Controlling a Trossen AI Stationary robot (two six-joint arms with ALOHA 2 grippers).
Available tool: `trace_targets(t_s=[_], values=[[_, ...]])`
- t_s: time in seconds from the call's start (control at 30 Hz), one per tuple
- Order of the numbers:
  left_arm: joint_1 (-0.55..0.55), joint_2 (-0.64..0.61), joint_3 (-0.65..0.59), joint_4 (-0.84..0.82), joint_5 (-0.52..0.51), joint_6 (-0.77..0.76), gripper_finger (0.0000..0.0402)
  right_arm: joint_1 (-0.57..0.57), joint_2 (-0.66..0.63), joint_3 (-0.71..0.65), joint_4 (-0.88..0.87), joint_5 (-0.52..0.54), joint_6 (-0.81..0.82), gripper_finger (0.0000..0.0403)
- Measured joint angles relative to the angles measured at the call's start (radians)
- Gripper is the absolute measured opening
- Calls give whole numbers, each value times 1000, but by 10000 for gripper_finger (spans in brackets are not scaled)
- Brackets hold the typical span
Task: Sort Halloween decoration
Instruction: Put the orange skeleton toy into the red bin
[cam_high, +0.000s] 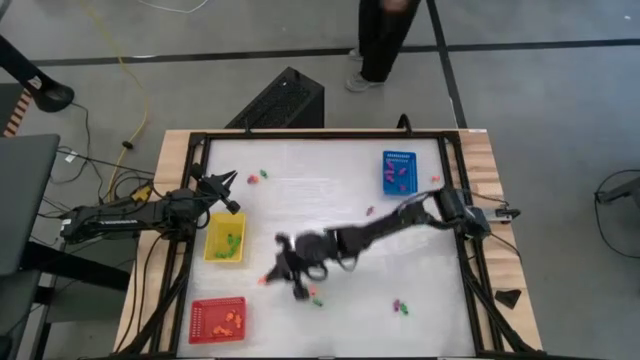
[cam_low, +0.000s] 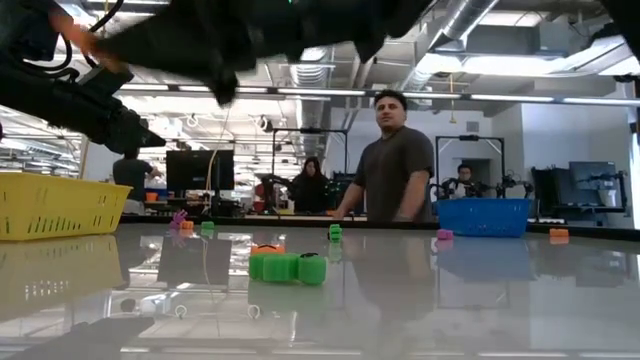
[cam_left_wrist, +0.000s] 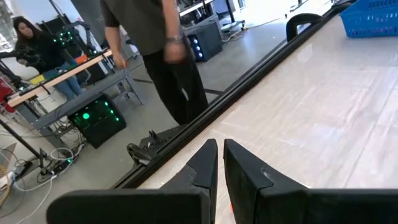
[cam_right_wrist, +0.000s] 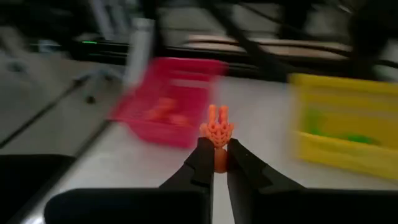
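Currently the right gripper (cam_right_wrist: 214, 155) is clamped on an orange piece (cam_right_wrist: 216, 132), held above the table (cam_high: 330, 200) near its middle, with the red tray (cam_right_wrist: 168, 112) and the yellow tray (cam_right_wrist: 348, 124) beyond it. More pieces lie loose on the table, among them a green one (cam_low: 287, 267). The left gripper (cam_left_wrist: 221, 165) waits beside the yellow tray, fingers nearly together, holding nothing.

Three trays sit on the table (cam_high: 300, 185): two (cam_high: 225, 240) (cam_high: 217, 320) at left, one (cam_high: 398, 171) far right.
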Motion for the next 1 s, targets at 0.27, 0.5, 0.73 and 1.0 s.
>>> trace_targets(t_s=[0.27, 0.5, 0.73, 1.0], values=[[0, 12, 0, 3, 9, 0, 18, 148, 302, 291, 204, 64, -17, 48], [0, 19, 0, 2, 17, 0, 18, 138, 499, 704, -2, 22, -60, 52], [0, 19, 0, 2, 17, 0, 18, 108, 568, 811, -34, -2, 5, 101], [0, 19, 0, 1, 16, 0, 18, 77, 567, 804, -37, 18, 59, 200]])
